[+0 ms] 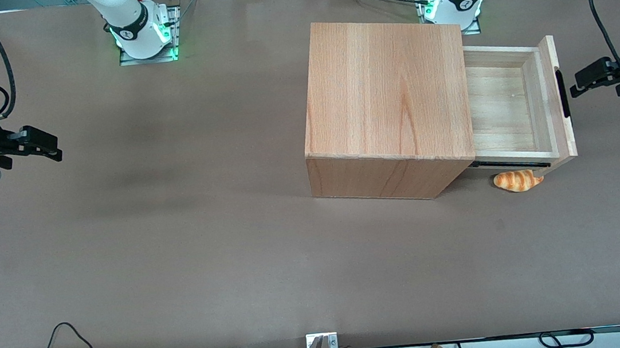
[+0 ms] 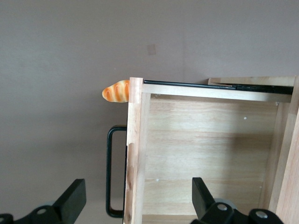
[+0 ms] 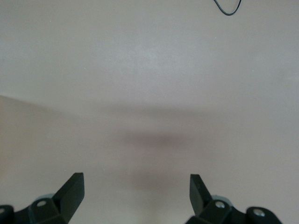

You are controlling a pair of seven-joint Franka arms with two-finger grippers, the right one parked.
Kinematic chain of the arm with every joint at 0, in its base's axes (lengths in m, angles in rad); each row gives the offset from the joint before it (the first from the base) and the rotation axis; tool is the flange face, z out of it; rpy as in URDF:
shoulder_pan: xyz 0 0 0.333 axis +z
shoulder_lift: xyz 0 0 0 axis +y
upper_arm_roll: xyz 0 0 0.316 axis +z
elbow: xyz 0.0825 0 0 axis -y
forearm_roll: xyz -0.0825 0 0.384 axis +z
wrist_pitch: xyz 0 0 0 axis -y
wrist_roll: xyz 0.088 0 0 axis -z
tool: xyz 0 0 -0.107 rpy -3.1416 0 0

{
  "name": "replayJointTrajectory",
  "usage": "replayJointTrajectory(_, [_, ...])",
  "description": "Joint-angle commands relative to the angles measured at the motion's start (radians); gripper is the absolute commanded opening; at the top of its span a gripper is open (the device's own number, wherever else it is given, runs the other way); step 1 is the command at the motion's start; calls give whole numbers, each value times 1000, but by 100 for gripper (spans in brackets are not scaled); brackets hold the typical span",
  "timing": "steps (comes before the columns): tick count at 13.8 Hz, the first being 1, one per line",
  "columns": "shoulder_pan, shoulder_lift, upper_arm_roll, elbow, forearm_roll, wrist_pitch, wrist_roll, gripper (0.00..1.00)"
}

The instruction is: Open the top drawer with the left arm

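Brown matte table (image 1: 178, 239), cables along its edges. Top drawer (image 1: 510, 104) stands pulled out of the wooden cabinet (image 1: 389, 102), toward the working arm's end. Left arm's gripper (image 1: 577, 85) hovers just off the black bar handle (image 2: 110, 172), fingers (image 2: 74, 198) spread wide, holding nothing. Judged: drawer light and stiff, runs on rails; grip the handle. Bread toy (image 1: 518, 180) lies beside the drawer front.

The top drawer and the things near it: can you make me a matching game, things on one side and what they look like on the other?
Things:
1. top drawer
2. handle
3. toy bread
4. gripper

Descriptions:
A. orange and striped, lying on the table below the drawer's front panel
B. pulled out, nothing inside
C. open, just off the drawer's front
D. black bar on the front panel

Pairs: 1-B, 2-D, 3-A, 4-C
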Motion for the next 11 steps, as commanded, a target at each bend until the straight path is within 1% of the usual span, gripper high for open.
replayJointTrajectory(1, [-118,-6,89,33,46,-35,-25,100])
replayJointTrajectory(5, [-173,-63,127,29,46,-27,-25,100])
replayJointTrajectory(7, [-227,-94,185,21,46,-23,-25,100])
replayJointTrajectory(11, [-259,-120,231,22,46,-33,-34,100])
